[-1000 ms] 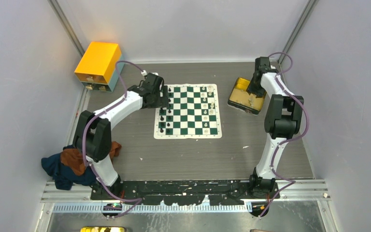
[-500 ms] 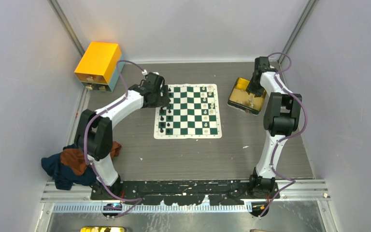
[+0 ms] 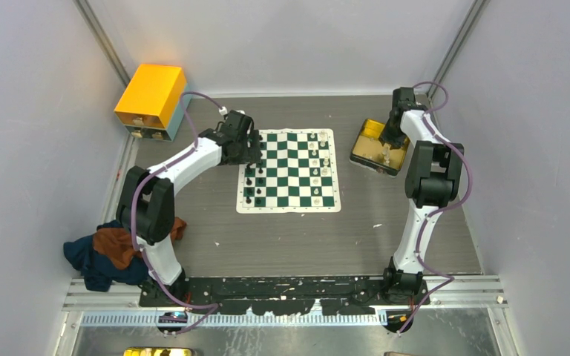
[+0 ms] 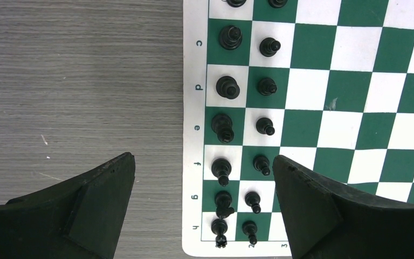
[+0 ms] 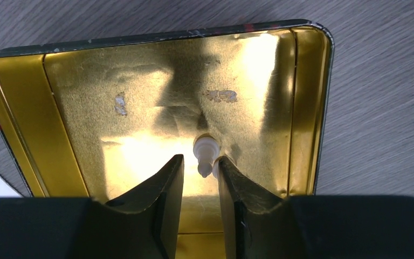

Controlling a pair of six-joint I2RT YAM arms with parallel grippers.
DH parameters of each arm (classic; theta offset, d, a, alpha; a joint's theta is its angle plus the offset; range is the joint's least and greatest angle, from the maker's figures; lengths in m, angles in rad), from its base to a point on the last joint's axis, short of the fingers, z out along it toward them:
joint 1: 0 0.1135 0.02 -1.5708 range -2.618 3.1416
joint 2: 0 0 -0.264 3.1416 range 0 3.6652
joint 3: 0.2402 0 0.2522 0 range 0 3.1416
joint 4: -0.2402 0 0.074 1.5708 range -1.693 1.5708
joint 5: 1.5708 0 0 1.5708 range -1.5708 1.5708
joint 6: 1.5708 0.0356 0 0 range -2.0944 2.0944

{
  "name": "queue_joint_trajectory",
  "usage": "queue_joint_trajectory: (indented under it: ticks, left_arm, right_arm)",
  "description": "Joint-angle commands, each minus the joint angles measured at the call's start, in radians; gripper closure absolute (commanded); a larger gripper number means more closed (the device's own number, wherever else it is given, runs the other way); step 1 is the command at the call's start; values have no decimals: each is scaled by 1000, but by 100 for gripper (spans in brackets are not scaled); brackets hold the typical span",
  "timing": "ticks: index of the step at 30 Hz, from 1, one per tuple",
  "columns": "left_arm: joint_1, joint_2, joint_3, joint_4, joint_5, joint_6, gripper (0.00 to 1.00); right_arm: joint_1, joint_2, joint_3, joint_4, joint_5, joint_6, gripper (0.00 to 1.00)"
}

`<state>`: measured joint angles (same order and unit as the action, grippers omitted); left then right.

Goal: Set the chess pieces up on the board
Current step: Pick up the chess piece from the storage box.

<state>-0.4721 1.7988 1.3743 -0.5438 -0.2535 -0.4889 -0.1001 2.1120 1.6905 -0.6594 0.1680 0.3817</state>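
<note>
The left gripper (image 4: 202,162) hangs wide open over the board (image 4: 350,91) at its left edge, above two files of black pieces (image 4: 228,86). In the tray (image 5: 75,97) right of the board, the right gripper (image 5: 199,162) has narrowed jaws flanking a white piece (image 5: 204,148); whether they grip it is unclear.

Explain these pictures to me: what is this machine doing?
Two robot arms are bolted to a table. One picture looks down from overhead; the other two come from cameras on each wrist. On it lies a green-and-white chess board with black pieces along its left side and white pieces on its right. The left gripper hangs open over the black ones. The right gripper reaches into a golden tray, its fingers close around one white piece; whether it grips, I cannot tell.
</note>
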Motion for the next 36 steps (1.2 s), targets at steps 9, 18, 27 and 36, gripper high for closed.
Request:
queue_joint_trajectory:
  ticks: [9,18,27,36]
  left_arm:
    - [-3,1,32,11,-13,5,1]
    - [-3,1,29,13,-12,6,1]
    - [-3,-4,20,14,-10,8,1]
    - [-3,-18,15,12,-15,14,1]
  right_arm:
    - [-3,4,24,11,-15,14,68]
    - [-3,2,17,8,-16,17,71]
    - [-3,0,7,7,-15,19,81]
    - [-3,-24,22,-4,-17,22,99]
